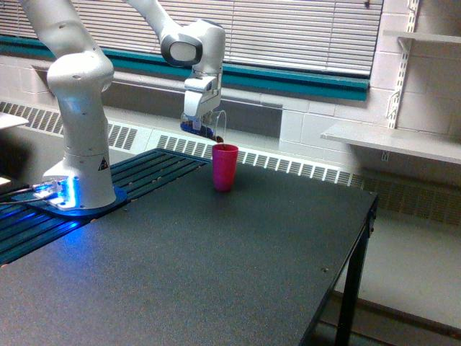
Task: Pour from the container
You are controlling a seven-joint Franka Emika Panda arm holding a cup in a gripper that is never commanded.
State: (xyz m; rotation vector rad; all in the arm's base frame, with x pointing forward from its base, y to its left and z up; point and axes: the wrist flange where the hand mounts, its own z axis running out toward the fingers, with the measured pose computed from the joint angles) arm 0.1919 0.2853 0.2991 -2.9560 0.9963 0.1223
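The container [213,125] is a small clear plastic cup held in the air, tipped toward the exterior view's right. Brown granular bits sit at its lowered lip, just above the rim of the pink cup [224,166]. My gripper [203,120] is shut on the container, up and to the left of the pink cup. That opaque pink cup stands upright on the black table [216,267], near its far edge. The gripper's fingers are partly hidden by the container.
The arm's white base [81,166] stands at the exterior view's left with a blue glow at its foot. A slatted black panel [144,169] lies beside it. The table's right edge [364,238] drops off to the floor.
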